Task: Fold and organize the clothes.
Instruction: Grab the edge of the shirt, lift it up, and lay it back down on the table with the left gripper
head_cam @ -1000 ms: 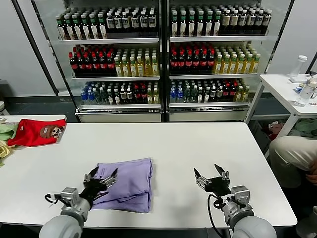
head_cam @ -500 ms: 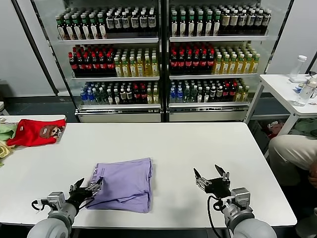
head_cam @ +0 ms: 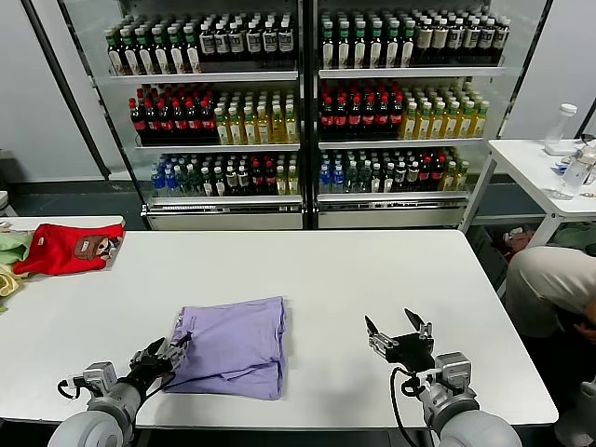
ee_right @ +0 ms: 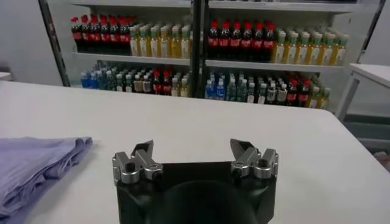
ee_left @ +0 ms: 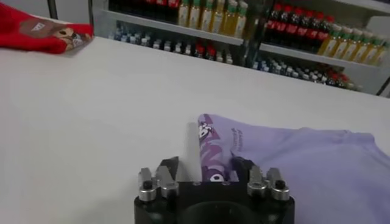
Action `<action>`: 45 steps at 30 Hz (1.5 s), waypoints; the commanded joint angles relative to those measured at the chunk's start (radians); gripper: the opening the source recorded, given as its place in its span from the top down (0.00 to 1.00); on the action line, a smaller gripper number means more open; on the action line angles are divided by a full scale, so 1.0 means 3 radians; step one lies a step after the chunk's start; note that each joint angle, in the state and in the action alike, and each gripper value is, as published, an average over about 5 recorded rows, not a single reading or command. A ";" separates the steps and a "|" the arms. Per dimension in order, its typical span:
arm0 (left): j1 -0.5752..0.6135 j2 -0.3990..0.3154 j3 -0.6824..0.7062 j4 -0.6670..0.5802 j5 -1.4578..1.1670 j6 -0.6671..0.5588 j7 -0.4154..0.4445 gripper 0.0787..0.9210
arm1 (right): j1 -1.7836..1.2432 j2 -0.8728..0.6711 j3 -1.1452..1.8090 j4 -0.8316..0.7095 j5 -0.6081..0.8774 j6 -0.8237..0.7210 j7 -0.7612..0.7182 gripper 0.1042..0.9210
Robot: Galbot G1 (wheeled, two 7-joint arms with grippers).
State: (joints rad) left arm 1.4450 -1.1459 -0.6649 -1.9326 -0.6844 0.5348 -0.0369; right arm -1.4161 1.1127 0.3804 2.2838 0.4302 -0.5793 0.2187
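The lavender T-shirt (head_cam: 235,345) lies folded into a rectangle on the white table (head_cam: 372,270), near its front left. In the left wrist view the shirt (ee_left: 292,158) shows a strip of dark print along its near folded edge. My left gripper (head_cam: 164,354) is open and low at the shirt's front-left corner; in its wrist view the gripper (ee_left: 204,165) has that printed edge just ahead of its spread fingers. My right gripper (head_cam: 399,331) is open and empty over bare table to the right of the shirt, which shows at the side of the right wrist view (ee_right: 36,161); the gripper (ee_right: 192,149) holds nothing.
A red garment with a brown print (head_cam: 65,248) lies at the table's far left, with green and yellow garments (head_cam: 9,250) beside it. Drink coolers (head_cam: 307,102) stand behind the table. A side table (head_cam: 549,168) and a seated person (head_cam: 549,289) are at the right.
My left gripper has drawn back off the folded shirt toward the table's front-left edge and lowered. The right gripper has not moved. The person at the right has shifted.
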 commanded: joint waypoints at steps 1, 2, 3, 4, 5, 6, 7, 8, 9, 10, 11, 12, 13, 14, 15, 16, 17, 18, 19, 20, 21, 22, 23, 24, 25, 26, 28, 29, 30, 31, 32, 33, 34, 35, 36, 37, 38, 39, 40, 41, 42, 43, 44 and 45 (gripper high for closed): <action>0.0006 -0.0029 -0.0017 0.0056 -0.0156 0.0038 0.0110 0.44 | -0.0005 -0.0013 0.0016 0.0011 0.0004 0.0001 -0.0006 0.12; 0.0006 -0.0037 -0.0014 0.0061 -0.0154 0.0041 0.0116 0.48 | -0.0004 -0.0016 0.0020 0.0011 0.0006 0.0001 -0.0007 0.12; 0.0007 -0.0046 -0.0011 0.0067 -0.0150 0.0044 0.0121 0.51 | -0.0004 -0.0018 0.0022 0.0012 0.0009 0.0001 -0.0009 0.12; 0.0006 -0.0053 -0.0008 0.0073 -0.0147 0.0046 0.0122 0.54 | -0.0004 -0.0019 0.0024 0.0012 0.0010 0.0001 -0.0010 0.12; 0.0006 -0.0059 -0.0006 0.0077 -0.0141 0.0047 0.0124 0.58 | -0.0004 -0.0020 0.0027 0.0013 0.0012 0.0001 -0.0011 0.12; 0.0007 -0.0064 -0.0002 0.0082 -0.0134 0.0048 0.0126 0.62 | -0.0005 -0.0021 0.0028 0.0015 0.0013 0.0001 -0.0012 0.12; 0.0009 -0.0066 0.0000 0.0084 -0.0125 0.0049 0.0130 0.65 | -0.0005 -0.0022 0.0030 0.0015 0.0014 0.0001 -0.0013 0.12; 0.0010 -0.0068 0.0004 0.0084 -0.0113 0.0049 0.0134 0.69 | -0.0005 -0.0022 0.0031 0.0016 0.0015 0.0001 -0.0013 0.12; 0.0011 -0.0070 0.0009 0.0084 -0.0096 0.0047 0.0138 0.72 | -0.0006 -0.0021 0.0031 0.0016 0.0015 0.0001 -0.0014 0.12; 0.0012 -0.0072 0.0014 0.0085 -0.0079 0.0044 0.0141 0.75 | -0.0007 -0.0019 0.0031 0.0016 0.0016 0.0001 -0.0014 0.12; 0.0012 -0.0073 0.0019 0.0086 -0.0056 0.0039 0.0146 0.79 | -0.0009 -0.0019 0.0030 0.0019 0.0016 0.0001 -0.0015 0.12; 0.0012 -0.0074 0.0024 0.0089 -0.0032 0.0035 0.0152 0.82 | -0.0011 -0.0019 0.0028 0.0022 0.0016 0.0001 -0.0016 0.12; 0.0013 -0.0075 0.0026 0.0091 -0.0012 0.0028 0.0157 0.85 | -0.0013 -0.0019 0.0027 0.0027 0.0016 0.0001 -0.0017 0.12; 0.0014 -0.0076 0.0023 0.0089 0.0002 0.0020 0.0163 0.89 | -0.0013 -0.0021 0.0025 0.0033 0.0017 0.0001 -0.0018 0.12; 0.0015 -0.0078 0.0010 0.0084 0.0012 0.0011 0.0169 0.92 | -0.0011 -0.0024 0.0025 0.0039 0.0017 0.0001 -0.0019 0.12; 0.0018 -0.0079 -0.0015 0.0066 0.0013 0.0003 0.0172 0.94 | -0.0008 -0.0027 0.0026 0.0043 0.0018 0.0000 -0.0020 0.12; 0.0026 -0.0079 -0.0053 0.0026 0.0012 -0.0004 0.0174 0.96 | -0.0002 -0.0029 0.0028 0.0046 0.0020 0.0000 -0.0020 0.12; 0.0038 -0.0074 -0.0118 -0.0029 0.0009 -0.0009 0.0177 0.97 | 0.0005 -0.0032 0.0030 0.0047 0.0021 0.0000 -0.0020 0.12; 0.0054 -0.0064 -0.0192 -0.0092 0.0004 -0.0009 0.0182 0.97 | 0.0011 -0.0034 0.0033 0.0047 0.0023 0.0000 -0.0020 0.12; 0.0076 -0.0044 -0.0298 -0.0181 -0.0006 0.0000 0.0191 0.97 | 0.0015 -0.0034 0.0034 0.0046 0.0025 0.0000 -0.0020 0.12; 0.0099 -0.0015 -0.0422 -0.0272 -0.0025 0.0013 0.0204 0.97 | 0.0019 -0.0033 0.0035 0.0045 0.0026 0.0000 -0.0020 0.12; 0.0121 0.0024 -0.0562 -0.0359 -0.0052 0.0033 0.0218 0.97 | 0.0020 -0.0030 0.0035 0.0043 0.0025 0.0000 -0.0020 0.12; 0.0140 0.0069 -0.0699 -0.0437 -0.0084 0.0061 0.0232 0.97 | 0.0019 -0.0025 0.0034 0.0042 0.0024 0.0000 -0.0020 0.12; 0.0157 0.0122 -0.0851 -0.0510 -0.0131 0.0092 0.0247 0.97 | 0.0017 -0.0020 0.0033 0.0040 0.0023 0.0000 -0.0020 0.12; 0.0172 0.0185 -0.1001 -0.0555 -0.0179 0.0117 0.0259 0.97 | 0.0013 -0.0014 0.0032 0.0038 0.0021 0.0000 -0.0020 0.12; 0.0184 0.0244 -0.1146 -0.0588 -0.0217 0.0138 0.0269 0.97 | 0.0008 -0.0010 0.0032 0.0037 0.0018 0.0000 -0.0020 0.12; 0.0212 0.0370 -0.1451 -0.0590 -0.0266 0.0158 0.0302 0.97 | -0.0001 -0.0003 0.0035 0.0035 0.0015 0.0000 -0.0020 0.12; 0.0225 0.0430 -0.1591 -0.0571 -0.0271 0.0159 0.0321 0.97 | -0.0003 -0.0002 0.0037 0.0035 0.0014 0.0000 -0.0020 0.12; 0.0238 0.0481 -0.1717 -0.0536 -0.0268 0.0160 0.0342 0.97 | -0.0004 -0.0001 0.0040 0.0034 0.0014 0.0000 -0.0021 0.12; 0.0256 0.0541 -0.1848 -0.0489 -0.0262 0.0161 0.0371 0.97 | -0.0002 -0.0002 0.0041 0.0034 0.0014 0.0000 -0.0021 0.12; 0.0274 0.0595 -0.1962 -0.0441 -0.0255 0.0162 0.0400 0.97 | 0.0001 -0.0002 0.0042 0.0033 0.0013 0.0000 -0.0021 0.12; 0.0294 0.0654 -0.2047 -0.0393 -0.0238 0.0163 0.0429 0.97 | 0.0006 -0.0001 0.0043 0.0032 0.0014 0.0000 -0.0022 0.12; 0.0325 0.0726 -0.2136 -0.0343 -0.0204 0.0163 0.0471 0.97 | 0.0012 0.0000 0.0042 0.0029 0.0014 0.0000 -0.0022 0.12; 0.0359 0.0801 -0.2207 -0.0303 -0.0164 0.0164 0.0512 0.97 | 0.0019 0.0001 0.0041 0.0025 0.0015 0.0000 -0.0023 0.12; 0.0390 0.0872 -0.2250 -0.0277 -0.0123 0.0164 0.0543 0.97 | 0.0025 0.0003 0.0038 0.0020 0.0015 0.0000 -0.0023 0.12; 0.0421 0.0951 -0.2274 -0.0260 -0.0081 0.0164 0.0569 0.97 | 0.0035 0.0006 0.0032 0.0013 0.0016 0.0000 -0.0024 0.12; 0.0444 0.1014 -0.2268 -0.0258 -0.0048 0.0163 0.0584 0.97 | 0.0046 0.0010 0.0023 0.0006 0.0016 0.0000 -0.0025 0.12; 0.0452 0.1057 -0.2231 -0.0274 -0.0028 0.0163 0.0582 0.97 | 0.0055 0.0016 0.0014 -0.0002 0.0016 0.0001 -0.0025 0.12; 0.0445 0.1077 -0.2152 -0.0312 -0.0014 0.0163 0.0565 0.97 | 0.0064 0.0025 0.0001 -0.0010 0.0014 0.0001 -0.0025 0.12; 0.0433 0.1079 -0.2058 -0.0365 -0.0003 0.0163 0.0541 0.97 | 0.0071 0.0034 -0.0012 -0.0017 0.0009 0.0000 -0.0024 0.12; 0.0414 0.1049 -0.1938 -0.0439 0.0003 0.0162 0.0516 0.97 | 0.0074 0.0044 -0.0023 -0.0022 0.0002 0.0000 -0.0022 0.12; 0.0391 0.0989 -0.1790 -0.0538 0.0004 0.0162 0.0487 0.97 | 0.0072 0.0050 -0.0031 -0.0024 -0.0007 0.0000 -0.0020 0.12; 0.0371 0.0911 -0.1621 -0.0627 0.0000 0.0162 0.0455 0.97 | 0.0066 0.0055 -0.0037 -0.0024 -0.0015 0.0000 -0.0018 0.12; 0.0355 0.0813 -0.1429 -0.0746 -0.0005 0.0162 0.0428 0.97 | 0.0054 0.0054 -0.0035 -0.0019 -0.0021 0.0000 -0.0016 0.12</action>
State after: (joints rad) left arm 1.5429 -0.9396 -1.1629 -2.0341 -0.7077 0.5776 0.0947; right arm -1.4000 1.1229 0.3787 2.2809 0.4297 -0.5793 0.2123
